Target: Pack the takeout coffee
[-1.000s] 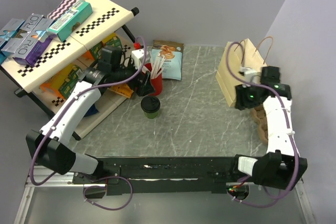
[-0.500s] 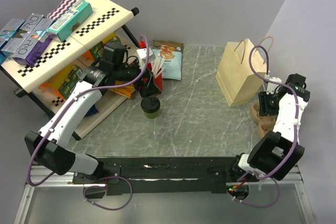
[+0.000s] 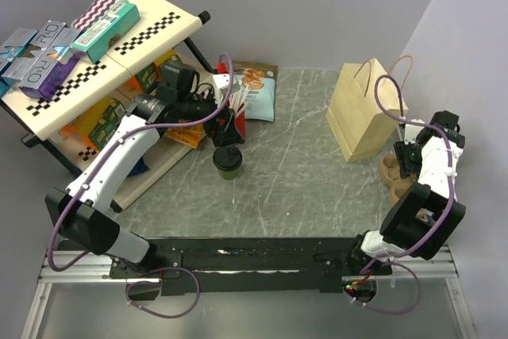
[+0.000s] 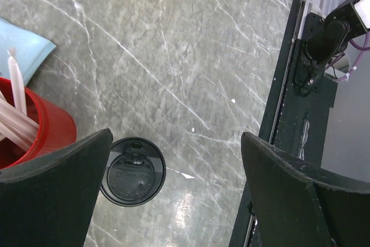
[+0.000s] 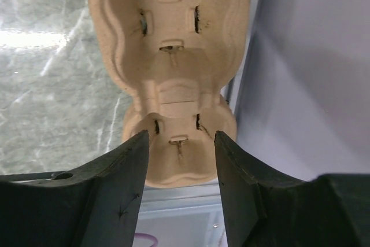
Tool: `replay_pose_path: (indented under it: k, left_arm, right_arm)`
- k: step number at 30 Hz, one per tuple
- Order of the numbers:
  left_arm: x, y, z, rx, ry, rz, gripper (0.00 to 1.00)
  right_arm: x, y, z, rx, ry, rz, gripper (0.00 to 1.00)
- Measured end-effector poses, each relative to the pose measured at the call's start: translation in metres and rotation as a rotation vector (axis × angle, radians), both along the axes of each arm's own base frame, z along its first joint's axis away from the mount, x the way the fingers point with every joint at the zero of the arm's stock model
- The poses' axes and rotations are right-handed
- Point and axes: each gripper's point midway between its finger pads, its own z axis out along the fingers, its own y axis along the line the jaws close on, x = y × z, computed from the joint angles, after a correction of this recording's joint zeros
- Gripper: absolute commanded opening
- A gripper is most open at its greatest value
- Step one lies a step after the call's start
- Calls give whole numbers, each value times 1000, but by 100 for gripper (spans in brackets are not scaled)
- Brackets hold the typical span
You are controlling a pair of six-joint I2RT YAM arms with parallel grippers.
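The takeout coffee (image 3: 228, 162), a dark-green cup with a black lid, stands upright on the marble table left of centre. In the left wrist view its lid (image 4: 133, 171) lies below and just inside my left finger. My left gripper (image 3: 225, 126) is open and empty, hovering above the coffee, next to the red cup (image 4: 34, 131) of white stirrers. My right gripper (image 3: 405, 160) is open and empty at the right edge. It hangs over a tan pulp cup carrier (image 5: 167, 56), with its jaws on either side of the carrier's near pocket without touching it.
A brown paper bag (image 3: 361, 113) with handles stands upright at the back right, next to the carrier (image 3: 393, 174). A checkered rack (image 3: 103, 53) of snack boxes fills the left. A snack pouch (image 3: 254, 89) stands behind the red cup. The wall is close on the right.
My right arm has swung from the paper bag to the right edge and now hangs over the carrier. My left gripper has shifted slightly over the coffee. The cup has not moved.
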Motion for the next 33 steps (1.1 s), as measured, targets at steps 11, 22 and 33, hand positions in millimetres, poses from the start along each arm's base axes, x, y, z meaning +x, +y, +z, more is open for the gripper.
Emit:
replay_pose_path:
  k: [11,22,33]
  left_arm:
    - [4,-2,-9,16,28,-1,99]
    - [5,-2,-8,19,25,4,99]
    - [10,-3,-6,21,17,11,99]
  right_arm:
    - [2,-3,-30,50,76,2,54]
    - [2,-3,-43,76,113,0,51]
    - [1,-3,-48,87,128,-9,47]
